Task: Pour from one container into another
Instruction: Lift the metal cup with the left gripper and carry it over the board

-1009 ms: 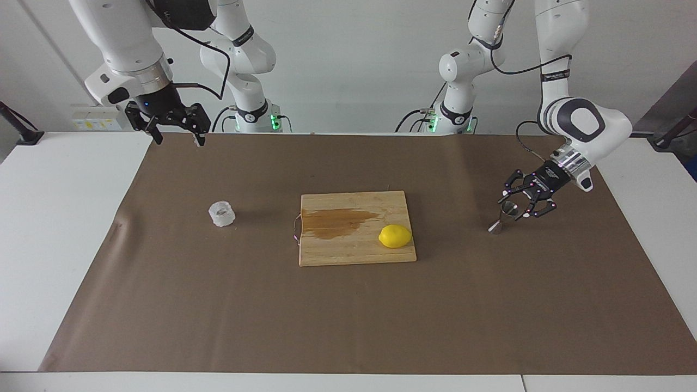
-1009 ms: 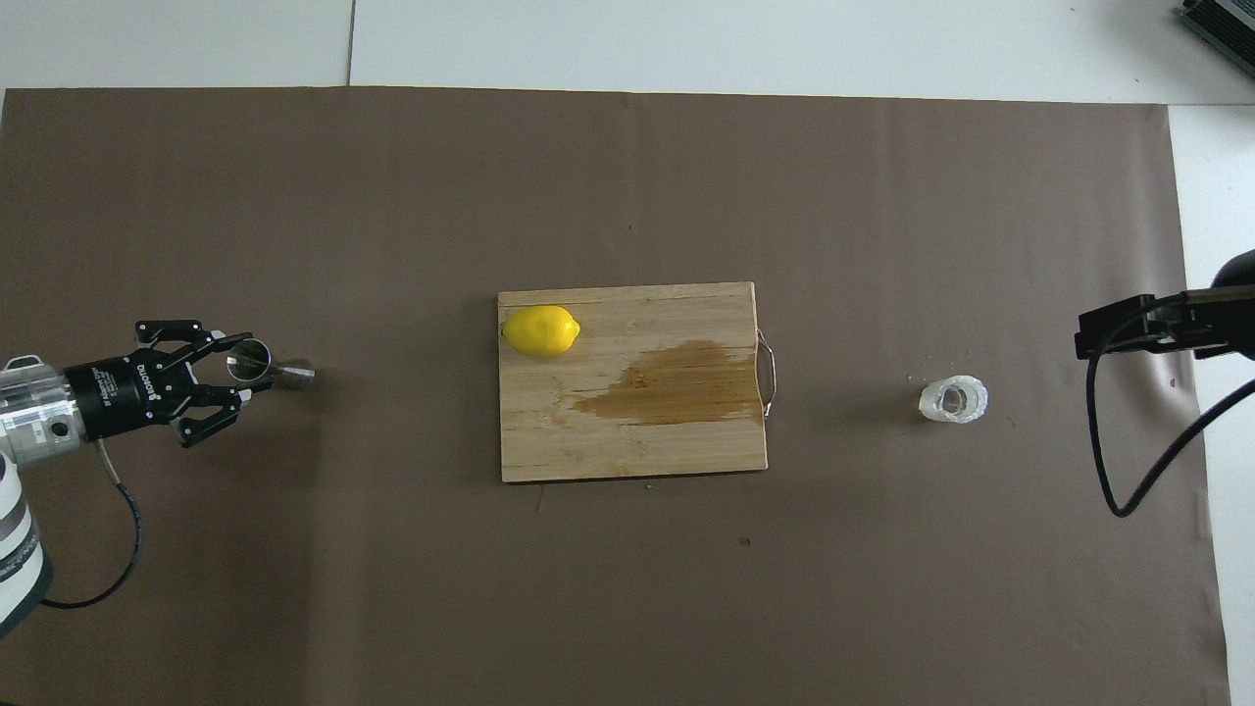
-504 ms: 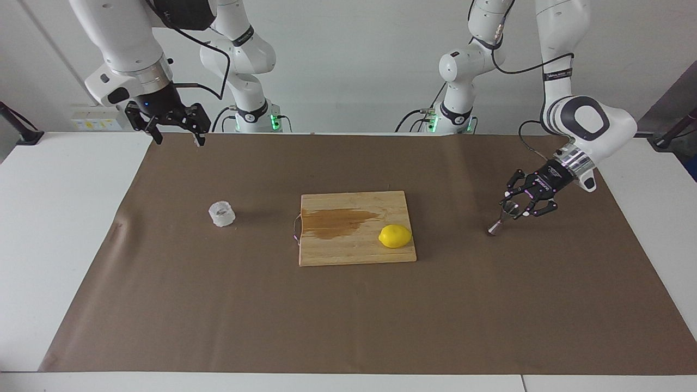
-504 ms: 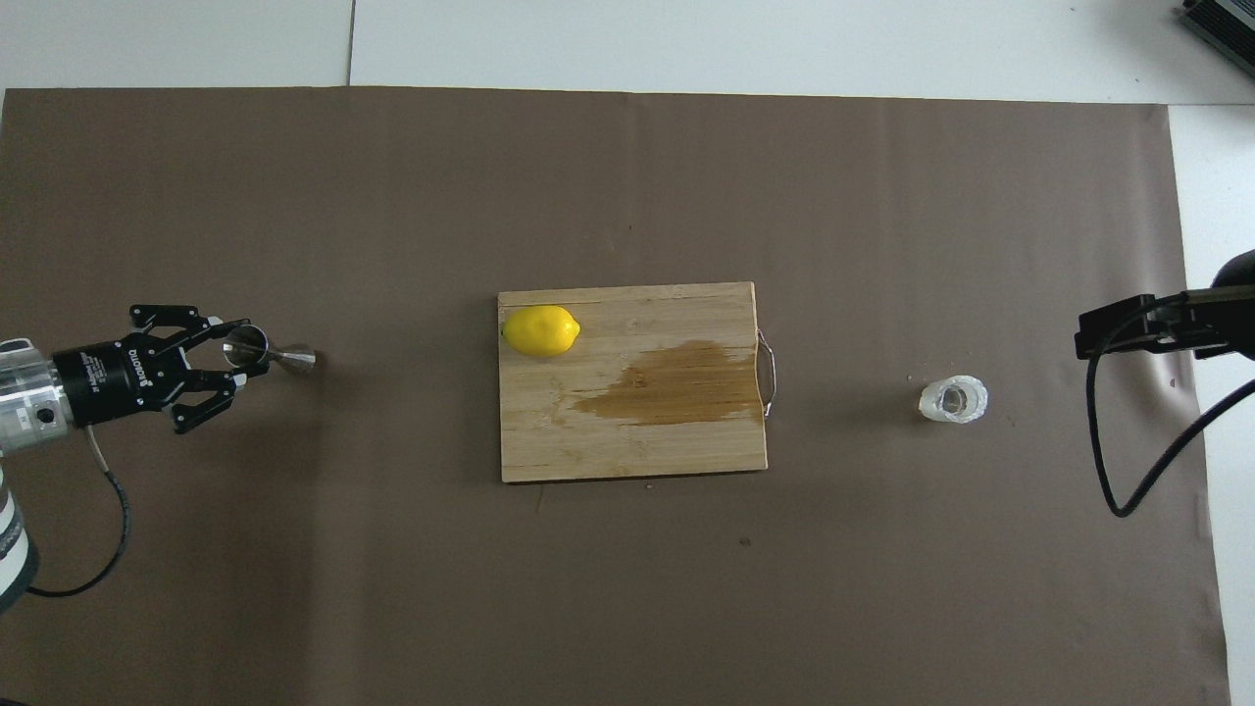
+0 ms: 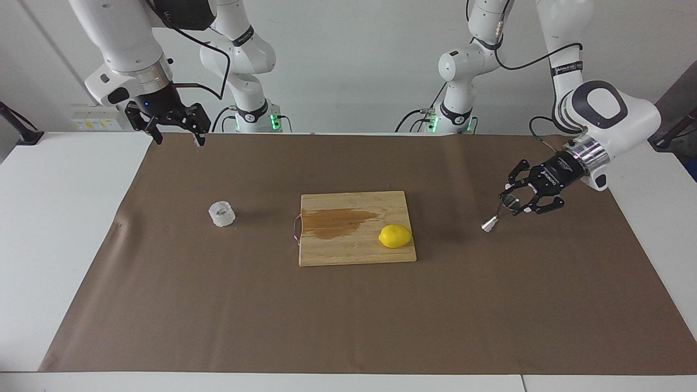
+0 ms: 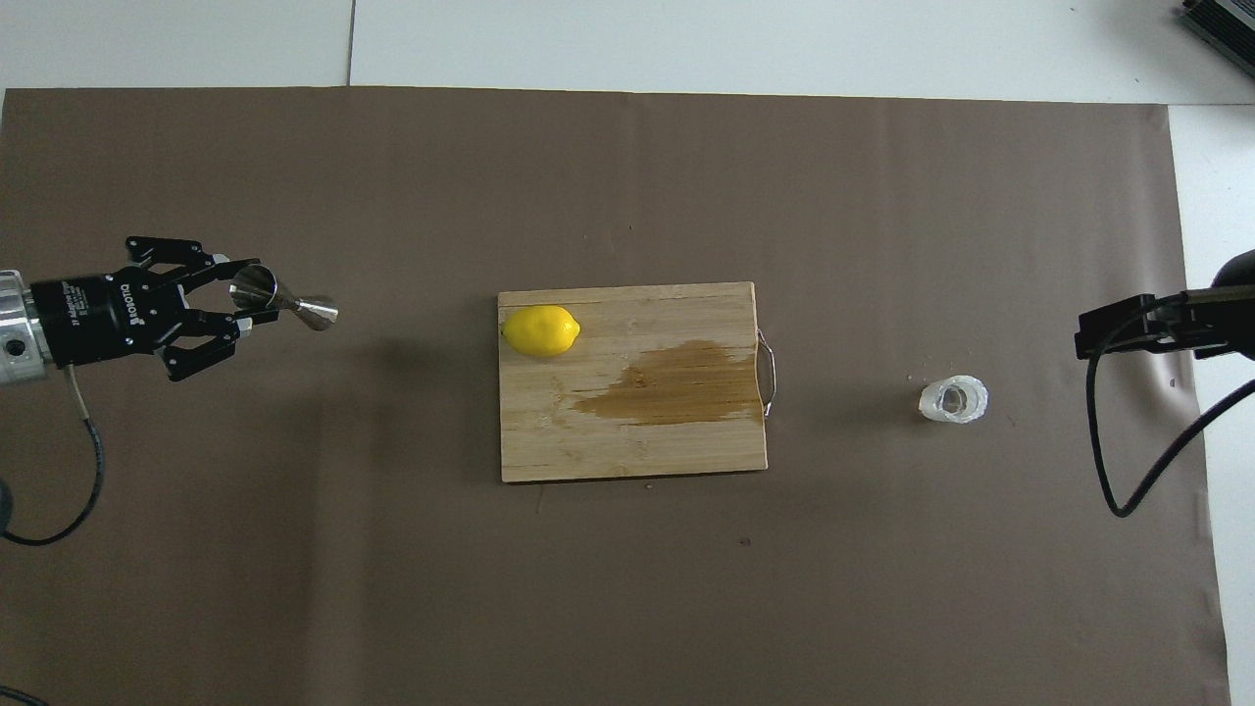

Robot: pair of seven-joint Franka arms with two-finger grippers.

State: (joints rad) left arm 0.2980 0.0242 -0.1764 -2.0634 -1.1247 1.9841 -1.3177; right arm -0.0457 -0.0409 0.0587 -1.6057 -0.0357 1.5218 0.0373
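At the right arm's end of the table (image 5: 65,228), we found the right claw (image 5: 175,136) hanging over the edge of the brown paper mat (image 5: 348,305), its fingers spread and gripping nothing; that arm was waiting. The clear textured glass cup (image 5: 221,213) stood upright on the mat, apart from that claw and toward the right arm's end from the cutting board (image 5: 356,250).

The wooden cutting board lay mid-table with a brown wet stain (image 5: 337,222) across it and a wire handle (image 5: 295,228) on the edge facing the cup. A lemon (image 5: 395,236) rested on the board near its corner toward the left arm's end.

At the left arm's end, the left claw (image 5: 514,200) was clenched on one cone of the steel jigger (image 5: 498,214). We saw the jigger tipped over, its free cone slanting down toward the board, well above the mat.
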